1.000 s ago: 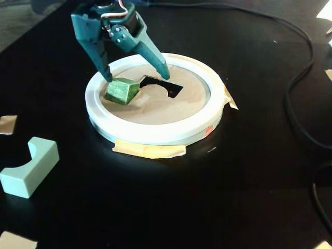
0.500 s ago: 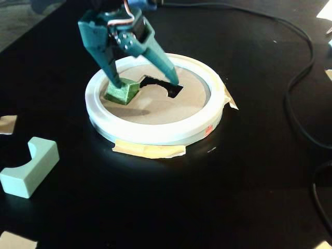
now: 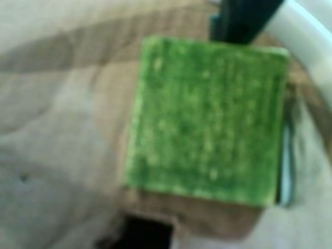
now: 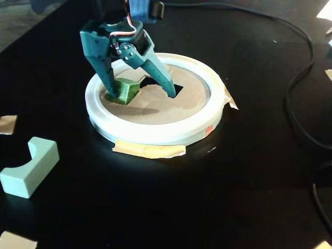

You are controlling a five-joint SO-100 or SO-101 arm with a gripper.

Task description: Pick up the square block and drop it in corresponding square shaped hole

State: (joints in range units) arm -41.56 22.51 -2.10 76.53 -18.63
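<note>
Black table top [image 4: 244,192], matte, lit from above; glare patch in front of the ring in the fixed view.

White ring [image 4: 155,132]: round, low, sits flat on the table, held by strips of tan tape [image 4: 149,150] at its near edge and its right side. Inside the ring, a brown cardboard disc [image 4: 155,111] covers the opening. The disc has a dark cut-out hole [image 4: 176,89], angular in outline; exact shape hard to read because a finger crosses it.

Arm: teal gripper [image 4: 140,95] comes down from the top of the fixed view into the ring, white and red wires at its wrist. Jaws are spread wide, nothing clamped between them. The left finger tip rests against the green block; the right finger tip is over the hole's edge.

Black cable [image 4: 298,78] runs along the table, well to the right of the jaws.

Pale mint block [image 4: 28,167] with a curved notch lies on the table, well clear of the jaws, near the left edge of the fixed view.

Green square block [image 4: 123,90]: lies on the cardboard disc, inside the ring, just beside the left finger and to the left of the hole, not in it. In the wrist view the green block [image 3: 207,122] takes up the middle of the frame, blurred, top face square, with a dark opening [image 3: 148,233] below it
</note>
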